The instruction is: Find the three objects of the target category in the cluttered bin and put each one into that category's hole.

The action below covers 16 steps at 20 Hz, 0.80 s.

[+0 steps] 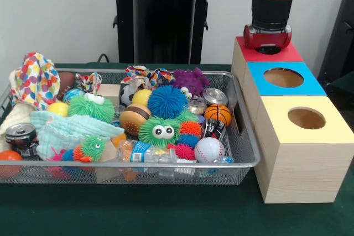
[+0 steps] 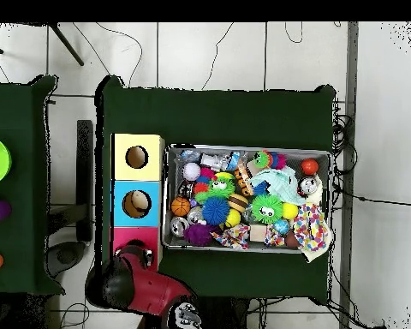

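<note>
The silver wire-mesh bin (image 1: 246, 161) is piled with toys; it also shows in the overhead view (image 2: 164, 199). I cannot make out a yellow duck, tan dog or striped tiger in the clutter. The red-topped wooden box (image 1: 293, 54) stands at the far end of the row of boxes. My gripper's fingers are down inside this box and its hole is hidden beneath the arm's end. In the overhead view the arm (image 2: 134, 254) covers the red top (image 2: 149, 237). Whether the gripper holds anything does not show.
The blue-topped box (image 1: 310, 87) and yellow-topped box (image 1: 332, 131) stand beside the bin, each with an open round hole. The bin holds fuzzy spiky balls, a purple knobbly monster (image 1: 191, 80), a basketball (image 1: 218, 114), a baseball (image 1: 209, 150), cans, cloths.
</note>
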Each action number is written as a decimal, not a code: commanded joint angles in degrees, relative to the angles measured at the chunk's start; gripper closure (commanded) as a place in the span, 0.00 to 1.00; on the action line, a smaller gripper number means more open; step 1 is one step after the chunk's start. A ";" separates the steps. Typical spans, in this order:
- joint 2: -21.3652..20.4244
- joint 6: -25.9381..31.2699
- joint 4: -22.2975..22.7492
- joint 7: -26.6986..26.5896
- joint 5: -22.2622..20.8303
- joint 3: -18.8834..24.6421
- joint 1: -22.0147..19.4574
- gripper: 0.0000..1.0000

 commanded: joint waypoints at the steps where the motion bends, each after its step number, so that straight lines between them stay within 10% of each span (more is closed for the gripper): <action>1: 5.87 -0.60 -2.51 16.33 2.36 -0.66 -0.78 0.00; 15: 4.63 1.83 -2.54 15.48 2.66 -1.49 -1.25 0.00; 16: 4.62 1.93 -2.56 15.49 2.71 -1.51 -1.22 1.00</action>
